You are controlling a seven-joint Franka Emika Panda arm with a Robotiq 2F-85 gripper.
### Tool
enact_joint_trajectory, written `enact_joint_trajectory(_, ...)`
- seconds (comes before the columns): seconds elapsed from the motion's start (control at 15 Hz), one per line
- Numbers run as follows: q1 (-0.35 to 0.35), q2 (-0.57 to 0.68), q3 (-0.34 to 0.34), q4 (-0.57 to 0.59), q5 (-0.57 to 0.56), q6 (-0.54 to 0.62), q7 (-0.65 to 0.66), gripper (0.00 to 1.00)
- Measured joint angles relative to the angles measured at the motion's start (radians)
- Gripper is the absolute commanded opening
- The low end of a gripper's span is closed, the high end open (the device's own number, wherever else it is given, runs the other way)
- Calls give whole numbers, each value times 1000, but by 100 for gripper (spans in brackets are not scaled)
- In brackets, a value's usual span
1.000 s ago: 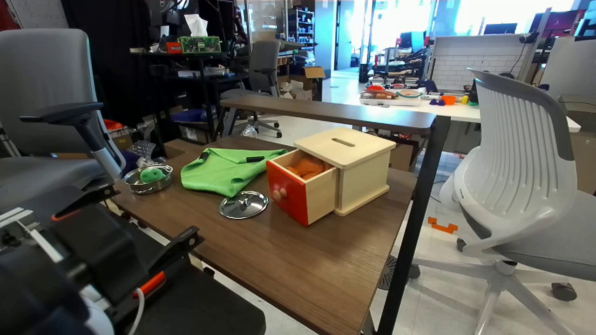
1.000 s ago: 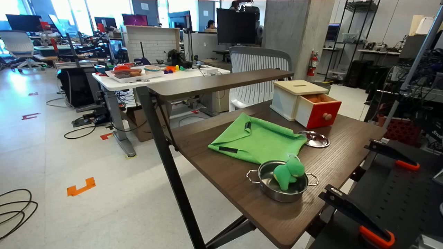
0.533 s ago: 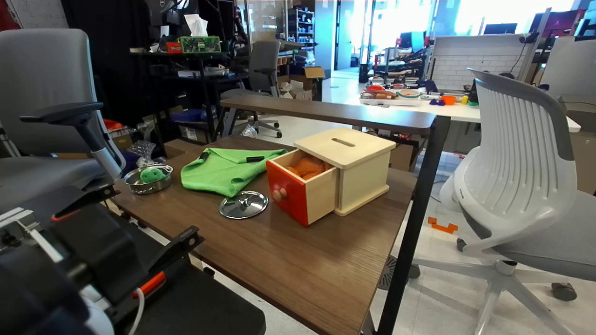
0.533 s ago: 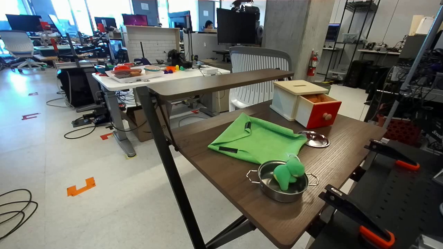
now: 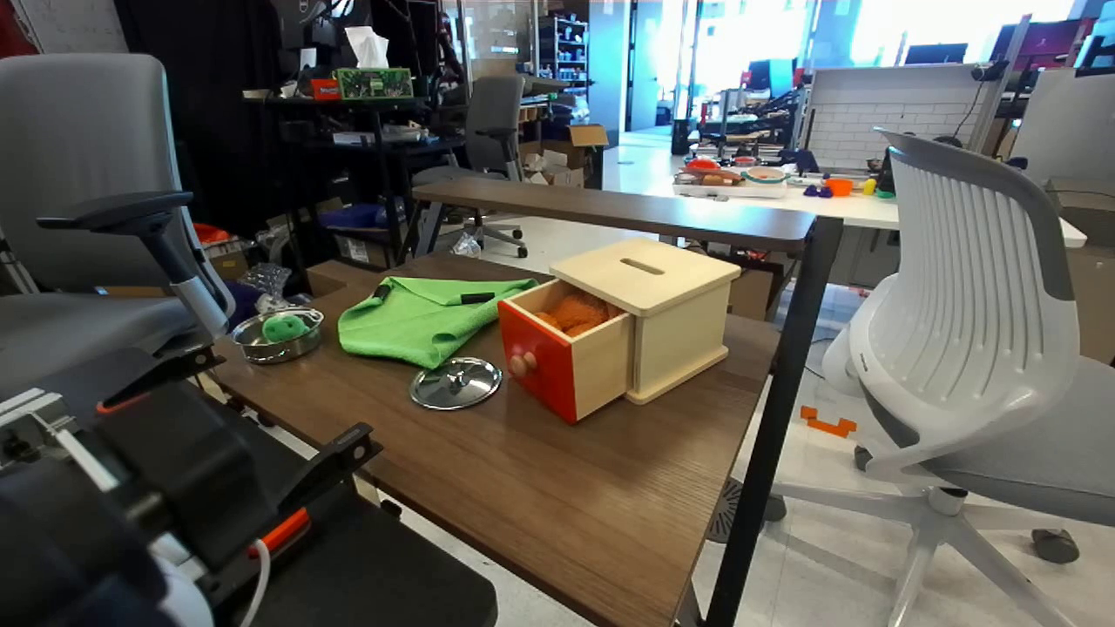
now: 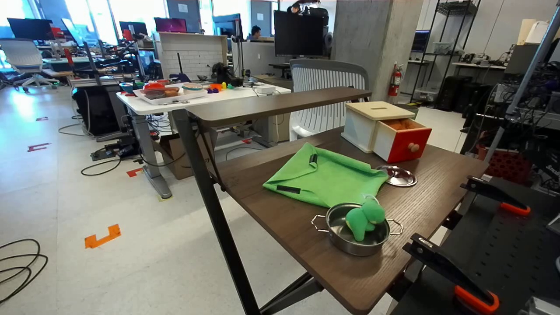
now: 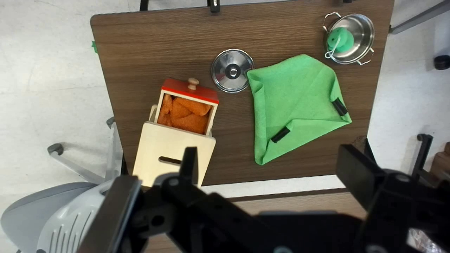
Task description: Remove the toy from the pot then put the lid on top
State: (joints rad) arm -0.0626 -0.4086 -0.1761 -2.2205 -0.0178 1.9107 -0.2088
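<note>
The small bright green toy (image 6: pixel 364 217) sits inside the shallow silver pot (image 6: pixel 354 248), leaning above its rim. In an exterior view the toy (image 5: pixel 285 327) and pot (image 5: pixel 277 350) are at the table's left end. In the wrist view the toy (image 7: pixel 341 39) and pot (image 7: pixel 364 31) are at the top right. The silver lid (image 7: pixel 223 75), knob up, lies flat on the table between cloth and box; it shows in both exterior views (image 5: pixel 456 384) (image 6: pixel 397 176). My gripper (image 7: pixel 269 149) is open and empty, high above the table; neither exterior view shows it.
A green cloth (image 7: pixel 299 95) lies between pot and lid. A wooden box (image 7: pixel 170 147) has its red-fronted drawer (image 7: pixel 191 89) pulled out, with orange cloth inside. A raised shelf (image 5: pixel 610 209) runs along one table edge. Black clamps (image 6: pixel 450 262) grip the opposite edge.
Nothing on the table has moved. Only a person far in the background has shifted.
</note>
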Motion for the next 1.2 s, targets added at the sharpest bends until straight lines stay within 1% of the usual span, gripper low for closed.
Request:
enact_joint_trajectory(0.13, 1, -1, 24, -25, -31, 6, 2, 100)
enact_joint_trajectory(0.27, 8, -6, 72, -84, -72, 26, 2, 100)
enact_joint_trajectory(0.53, 62, -14, 145, -215, -77, 93, 2, 100)
enact_joint_trajectory(0.87, 165, 0, 183, -373, -31, 265, -13, 100)
enact_joint_trajectory(1.2, 262, 88, 208, -506, 66, 469, -66, 100)
